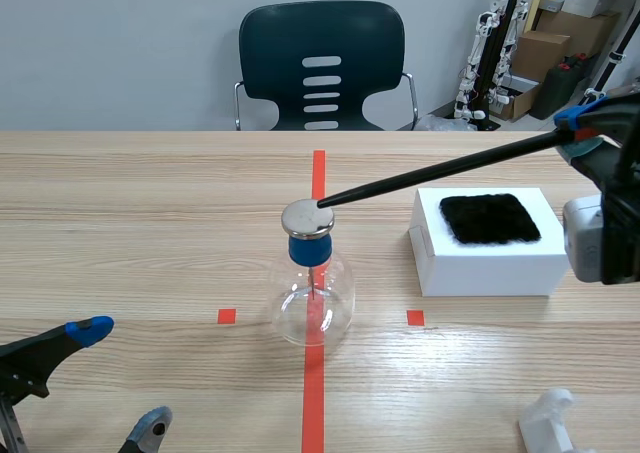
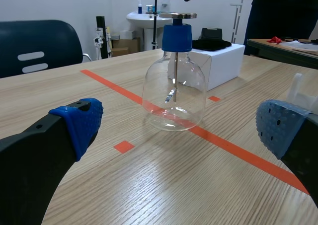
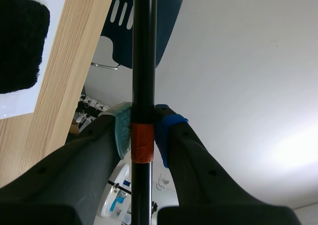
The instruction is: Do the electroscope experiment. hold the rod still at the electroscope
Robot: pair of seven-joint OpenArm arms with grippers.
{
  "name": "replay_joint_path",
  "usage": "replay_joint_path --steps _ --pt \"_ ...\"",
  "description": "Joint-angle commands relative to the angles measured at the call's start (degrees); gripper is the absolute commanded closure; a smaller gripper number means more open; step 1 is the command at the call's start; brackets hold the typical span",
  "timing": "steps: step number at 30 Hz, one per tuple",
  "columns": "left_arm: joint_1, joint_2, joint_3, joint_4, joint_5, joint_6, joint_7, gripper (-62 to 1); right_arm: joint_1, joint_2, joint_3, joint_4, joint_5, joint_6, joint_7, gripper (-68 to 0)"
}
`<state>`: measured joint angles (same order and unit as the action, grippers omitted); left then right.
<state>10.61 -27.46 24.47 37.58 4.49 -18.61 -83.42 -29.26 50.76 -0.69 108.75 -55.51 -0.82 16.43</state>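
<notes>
The electroscope (image 1: 312,291) is a clear glass flask with a blue stopper and a round metal plate (image 1: 307,218) on top, standing on the red tape line at mid-table; it also shows ahead of my left gripper as the electroscope (image 2: 175,81). A long black rod (image 1: 440,171) slants down from the right, its tip held just above the plate. My right gripper (image 3: 143,130) is shut on the rod (image 3: 143,51) near its orange-taped end, raised at the right edge as the right gripper (image 1: 585,123). My left gripper (image 2: 179,130) is open, low at the front left.
A white box (image 1: 488,241) with a black fur cloth (image 1: 490,219) on top sits right of the flask. A white plastic piece (image 1: 553,423) lies at the front right. A dark chair (image 1: 322,65) stands behind the table's far edge.
</notes>
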Motion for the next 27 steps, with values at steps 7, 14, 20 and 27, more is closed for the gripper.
replay_joint_path --steps 7,14,20,27 --pt "-0.3 0.1 0.0 0.6 -0.4 -0.1 -1.0 -62.3 0.7 0.0 0.2 1.1 0.4 -0.9 -0.3 -1.3" --pt "-0.3 0.1 0.0 0.6 -0.4 -0.1 -1.0 -62.3 0.7 0.0 0.2 1.1 0.4 -0.9 -0.3 -1.3" --pt "-0.3 0.1 0.0 0.6 -0.4 -0.1 -1.0 -62.3 0.7 0.0 0.2 1.1 0.4 -0.9 -0.3 -1.3" --pt "-0.3 0.1 0.0 0.6 -0.4 -0.1 -1.0 -62.3 0.7 0.0 0.2 1.1 0.4 -0.9 -0.3 -1.3"
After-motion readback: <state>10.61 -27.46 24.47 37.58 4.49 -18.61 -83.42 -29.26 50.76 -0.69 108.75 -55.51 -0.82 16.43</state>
